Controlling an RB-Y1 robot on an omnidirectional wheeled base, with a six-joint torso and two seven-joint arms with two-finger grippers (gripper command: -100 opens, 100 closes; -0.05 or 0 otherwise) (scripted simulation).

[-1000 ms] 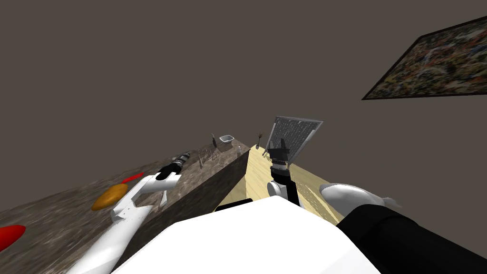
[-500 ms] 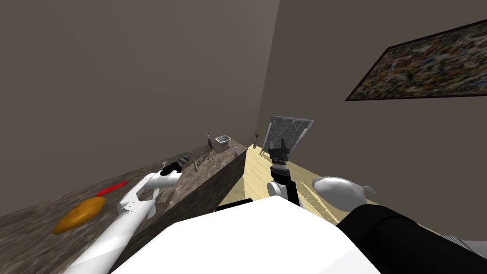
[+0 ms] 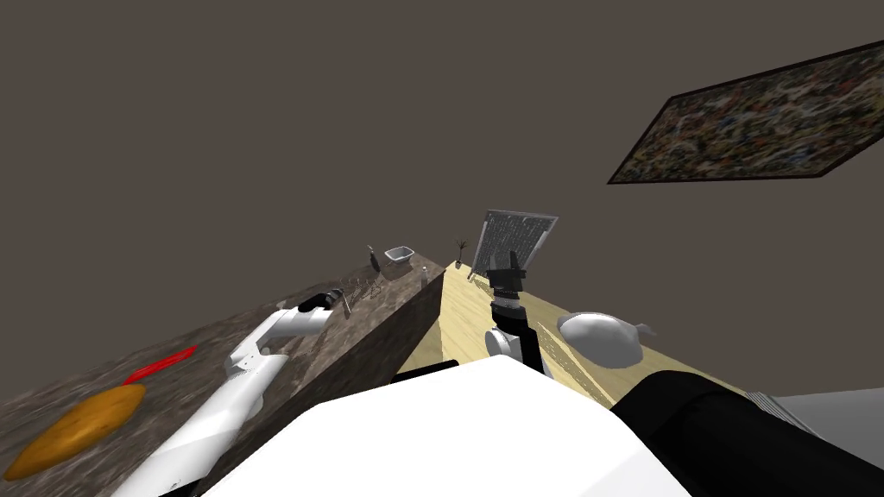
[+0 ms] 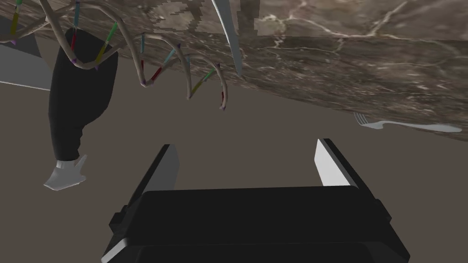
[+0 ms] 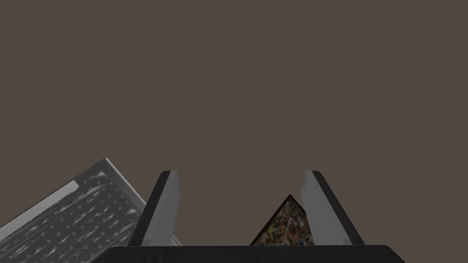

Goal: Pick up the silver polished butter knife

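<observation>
The butter knife [image 4: 231,41], a slim pale grey blade, lies on the brown marbled counter [image 4: 365,50] next to a double-helix model [image 4: 151,68] with coloured rungs. My left gripper [image 4: 247,160] is open and empty, hovering short of the counter's edge, with the knife's tip ahead between the lines of its fingers. From the head, the left gripper [image 3: 333,298] sits just beside the knife [image 3: 344,305]. My right gripper [image 5: 240,205] is open, held up in front of the chest [image 3: 503,263].
A grey fork [image 4: 406,124] lies on the counter to one side of the knife, a black bottle [image 4: 77,100] to the other. An orange loaf [image 3: 78,427], a red item [image 3: 160,365] and a grey bowl [image 3: 399,254] share the counter. A white rounded object [image 3: 600,336] rests on the wooden floor.
The head view has swung, so counter items slid toward the lower left. My left gripper now sits closer to the knife. The right arm keeps its pose.
</observation>
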